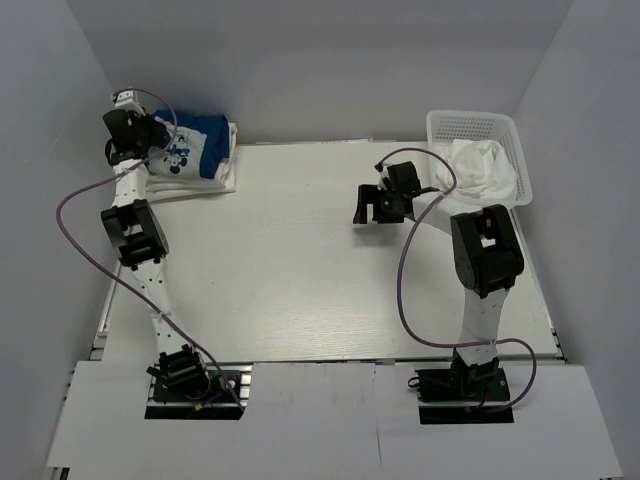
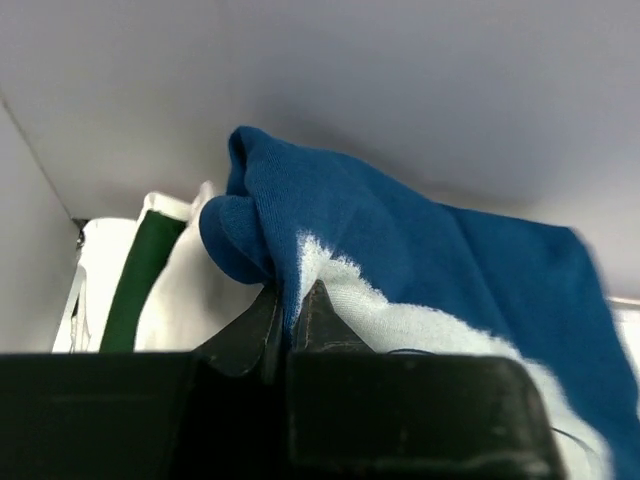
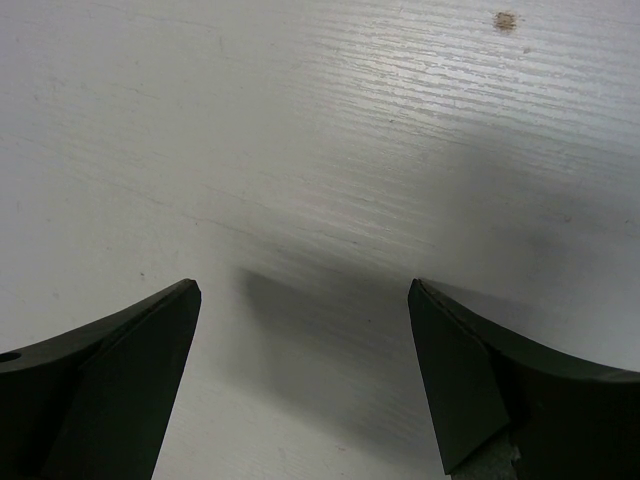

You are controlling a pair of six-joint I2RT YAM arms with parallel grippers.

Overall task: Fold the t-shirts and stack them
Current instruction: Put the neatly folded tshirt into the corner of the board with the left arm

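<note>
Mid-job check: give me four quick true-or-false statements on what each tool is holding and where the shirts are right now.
1. The left tool is shut on the blue t-shirt. True.
2. A white t-shirt lies in the basket. True.
3. The right tool grips a white t-shirt. False: it is open and empty above the bare table.
4. The blue t-shirt lies in the basket. False: it is at the table's far left corner, on white cloth.

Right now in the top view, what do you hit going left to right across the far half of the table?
left gripper → blue t-shirt → right gripper → white mesh basket
</note>
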